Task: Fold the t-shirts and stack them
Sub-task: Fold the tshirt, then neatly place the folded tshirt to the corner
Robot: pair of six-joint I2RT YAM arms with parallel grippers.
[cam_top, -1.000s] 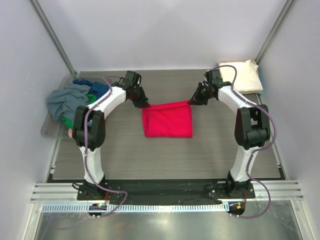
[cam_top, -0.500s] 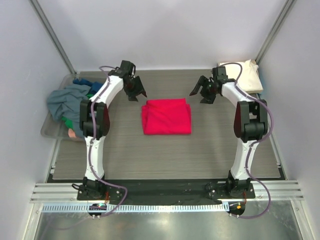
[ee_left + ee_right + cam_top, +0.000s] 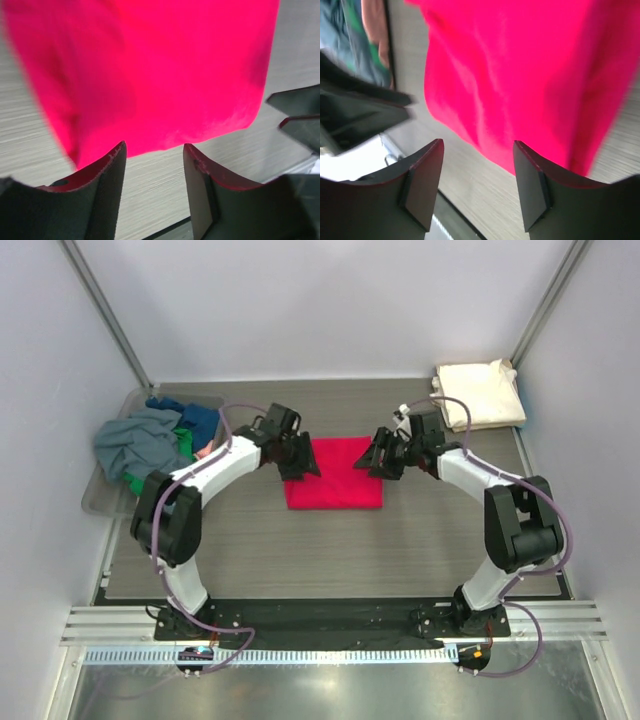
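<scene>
One crimson t-shirt point(image 3: 338, 480) lies folded into a rough square at the middle of the grey wood-grain table point(image 3: 330, 550), flat on the surface. At its left edge in the top view sits the left gripper point(image 3: 303, 466), and at its upper right corner sits the right gripper point(image 3: 380, 461). Each overlaps the red cloth from its own side.

From the left wrist, the left gripper point(image 3: 154, 150) has its two fingers point(image 3: 107, 172) spread apart. The shirt's point(image 3: 150, 70) folded edge lies just beyond the tips, with nothing pinched between them. The right gripper's dark tips show at the right edge of that frame.

From the right wrist, the right gripper point(image 3: 477, 150) is likewise spread wide, its fingers point(image 3: 530, 185) framing bare table and the near edge of the shirt point(image 3: 520, 75), gripping nothing.

A cream-white t-shirt point(image 3: 480, 395) rests as a folded square in the upper right corner of the table, well apart from the red one.

At the left of the top view, a heap of t-shirts point(image 3: 140, 440) in grey, blue, green and pink fills a clear plastic bin point(image 3: 95, 505).
</scene>
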